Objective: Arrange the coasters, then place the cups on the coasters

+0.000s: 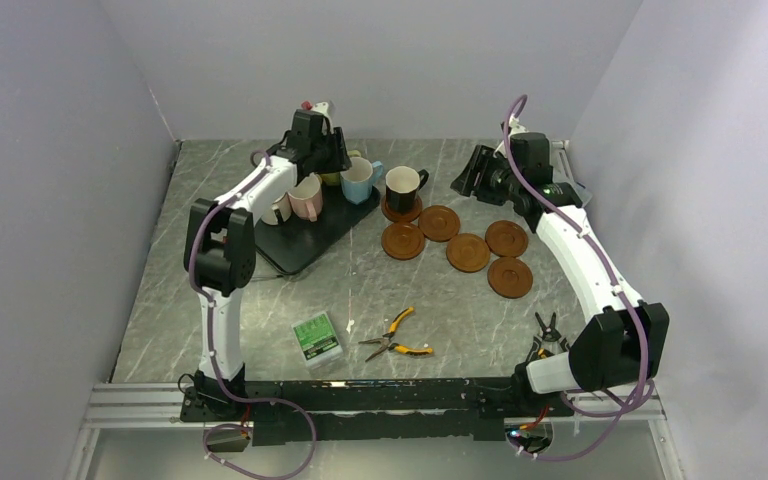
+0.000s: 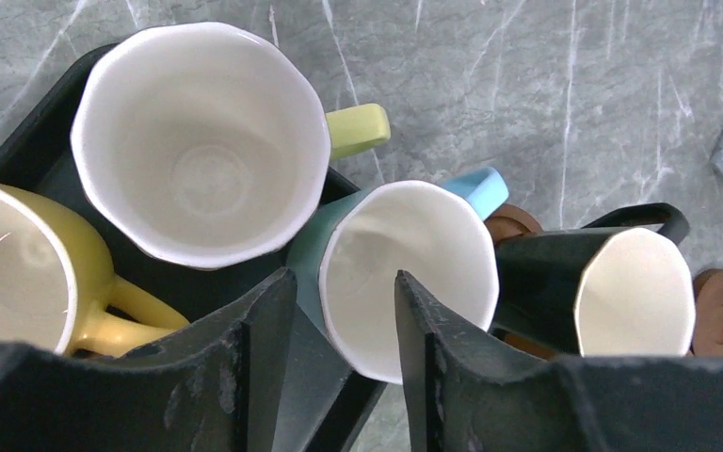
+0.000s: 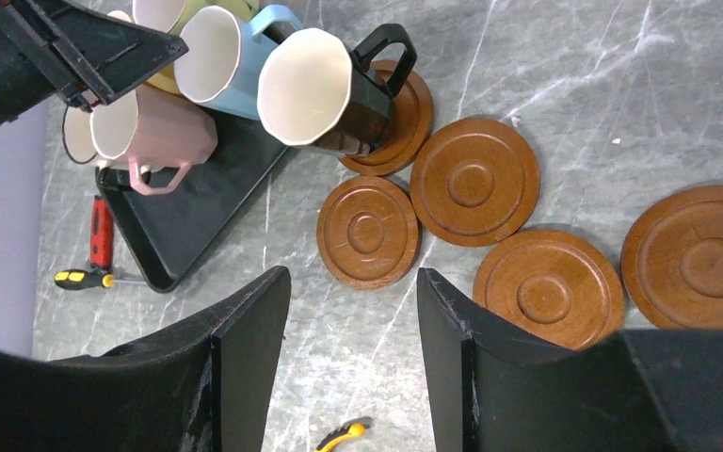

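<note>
The five free coasters (image 1: pixel 468 252) lay flat in a loose cluster on the counter (image 1: pixel 260 300), right of centre, several rim to rim. A sixth coaster (image 3: pixel 412 113) sat at the cluster's left end under the black cup (image 1: pixel 402 187), which stood upright with its handle pointing right in the top view. The other cups stood mouth-up on the tray (image 1: pixel 295 245) just to the left. The blue cup (image 2: pixel 405 264) was at the tray's right corner, handle towards the black cup. The green cup (image 2: pixel 202 141) stood behind it, handle the same way. The pink cup (image 1: pixel 307 197) had its handle turned to the near side. The left pincer (image 2: pixel 344 278) hung over the blue cup with its fingers apart, one outside the near wall and one over the pale inside, and no squeeze on the rim was visible. The right pincer (image 3: pixel 350 282) was open and empty above the counter beside the coasters. From above, the left arm (image 1: pixel 260 190) hid most of the cream cup (image 1: pixel 280 210) and all of the yellow cup (image 2: pixel 9 273), which the left wrist showed, cut off at the frame's edge. The right wrist showed four free coasters, one cropped. It alone showed a screwdriver (image 3: pixel 101 235) beyond the tray. Only the top view showed the pliers (image 1: pixel 395 335) whole.
</note>
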Controlling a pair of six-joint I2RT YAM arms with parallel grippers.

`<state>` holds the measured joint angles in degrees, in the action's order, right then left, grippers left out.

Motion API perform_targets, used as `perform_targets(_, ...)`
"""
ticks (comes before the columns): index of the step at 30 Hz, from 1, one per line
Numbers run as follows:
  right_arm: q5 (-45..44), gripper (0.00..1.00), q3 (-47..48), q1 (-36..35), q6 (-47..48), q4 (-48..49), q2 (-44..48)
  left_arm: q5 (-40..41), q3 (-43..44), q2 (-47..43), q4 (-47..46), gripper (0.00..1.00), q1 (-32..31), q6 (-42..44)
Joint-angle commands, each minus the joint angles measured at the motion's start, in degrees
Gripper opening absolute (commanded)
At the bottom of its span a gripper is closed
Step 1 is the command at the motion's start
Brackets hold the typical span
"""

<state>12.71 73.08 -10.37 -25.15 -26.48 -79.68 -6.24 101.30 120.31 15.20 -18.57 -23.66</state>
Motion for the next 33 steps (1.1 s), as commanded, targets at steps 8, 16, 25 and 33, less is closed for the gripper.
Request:
perform_targets(8,2.5,0.55,-1.0,0.1,-0.6,3.5,0.2,5.0,7.1,3.8,3.9,0.43,-1.7,2.5)
perform_targets(16,3.5,0.55,-1.8,0.1,-0.8,4.2,0.4,8.5,10.9,6.6,8.4,0.35,-2.7,4.6)
perform_targets(25,3.6,0.55,-1.8,0.1,-0.5,3.6,0.7,11.3,9.8,4.7,10.1,0.03,-3.6,5.1)
perform_targets(33,3.2,0.55,-1.5,0.0,-0.6,3.1,1.5,13.1,-0.7,-5.9,3.7,0.03,-3.7,0.0)
